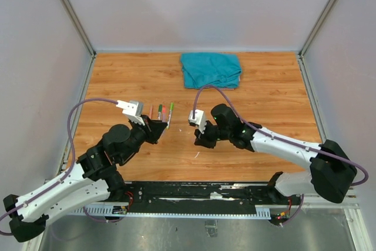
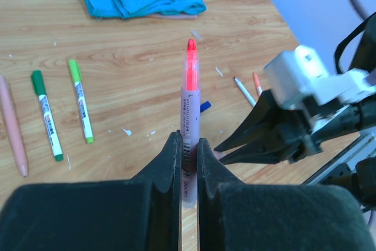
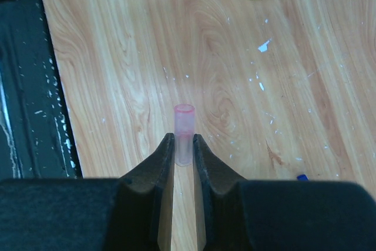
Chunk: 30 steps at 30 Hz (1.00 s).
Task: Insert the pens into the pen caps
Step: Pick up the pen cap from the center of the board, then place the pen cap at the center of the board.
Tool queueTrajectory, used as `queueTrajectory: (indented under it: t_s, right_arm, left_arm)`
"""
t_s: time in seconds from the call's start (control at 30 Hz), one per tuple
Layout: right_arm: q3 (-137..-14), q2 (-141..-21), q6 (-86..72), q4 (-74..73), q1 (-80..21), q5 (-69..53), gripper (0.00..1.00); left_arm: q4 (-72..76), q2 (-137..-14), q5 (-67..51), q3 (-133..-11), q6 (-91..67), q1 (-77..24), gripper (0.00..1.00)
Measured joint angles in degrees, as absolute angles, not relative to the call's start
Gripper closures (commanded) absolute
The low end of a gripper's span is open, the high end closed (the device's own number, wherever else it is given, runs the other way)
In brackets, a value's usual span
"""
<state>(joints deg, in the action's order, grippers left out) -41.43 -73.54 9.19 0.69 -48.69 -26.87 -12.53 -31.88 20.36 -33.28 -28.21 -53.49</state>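
Left jaws pinch a red pen by its pale barrel, with the bared tip pointing outward. Right jaws pinch a pink-red cap at its base, open mouth outward; the pen is not yet in it. Both are held over mid-desk, arms facing, with a gap between. Three pens lie just beyond the left jaws. Teal cloth sits at the far edge, well apart. Open wood runs right to the wall.
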Motion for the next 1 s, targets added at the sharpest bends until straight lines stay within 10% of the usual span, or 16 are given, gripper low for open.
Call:
queueTrajectory:
  t_s: [0.67,1.0]
  right_arm:
    - [-54.72,-93.12,18.55,-23.62,-54.81,-13.69,0.95]
    - [-56.62,-96.36,19.84,-24.75,-55.99,-11.62,0.70]
  left_arm:
    - [-22.87,-25.41,27.68,-40.25,-25.28,-53.49,0.99]
    - [-24.32,-24.84,28.73,-40.25,-25.28,-53.49,1.00]
